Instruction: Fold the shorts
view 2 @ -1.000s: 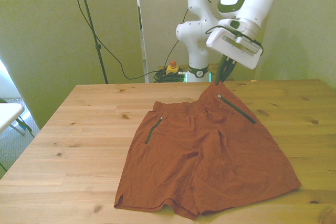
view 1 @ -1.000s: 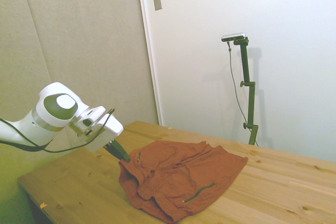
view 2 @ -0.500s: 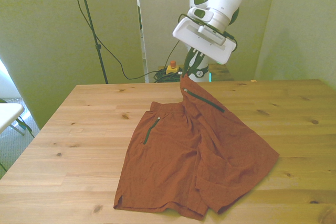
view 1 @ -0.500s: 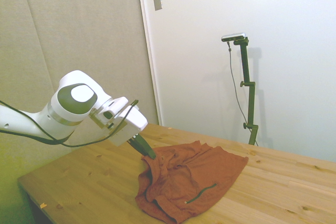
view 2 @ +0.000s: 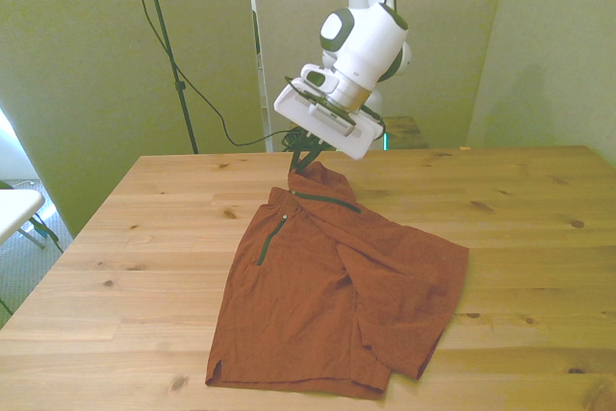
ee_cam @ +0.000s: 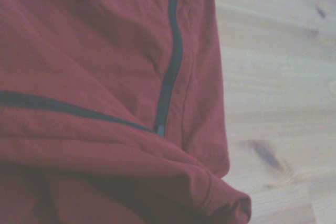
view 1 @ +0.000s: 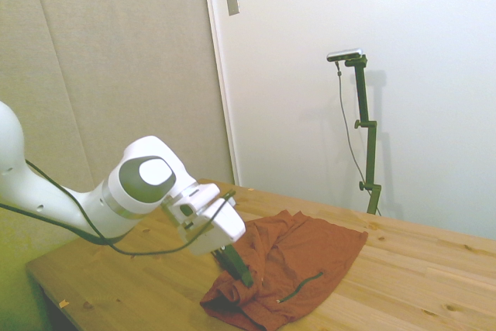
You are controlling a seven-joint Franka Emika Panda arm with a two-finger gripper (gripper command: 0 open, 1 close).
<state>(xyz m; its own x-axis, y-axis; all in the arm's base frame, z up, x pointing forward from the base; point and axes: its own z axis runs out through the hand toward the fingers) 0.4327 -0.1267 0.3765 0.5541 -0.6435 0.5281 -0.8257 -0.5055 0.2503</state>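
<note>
We are seeing the tool [view 2: 300, 163] pinching the waistband corner of the rust shorts [view 2: 327, 305], lifted half lying over the other half, on the wooden desk [view 2: 144, 238].

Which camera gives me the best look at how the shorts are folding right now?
The front view: the whole shorts show, one side lifted by the pincer over the other. In the side view the arm hides part of them. The wrist view shows only close-up fabric and part of the desk.
</note>
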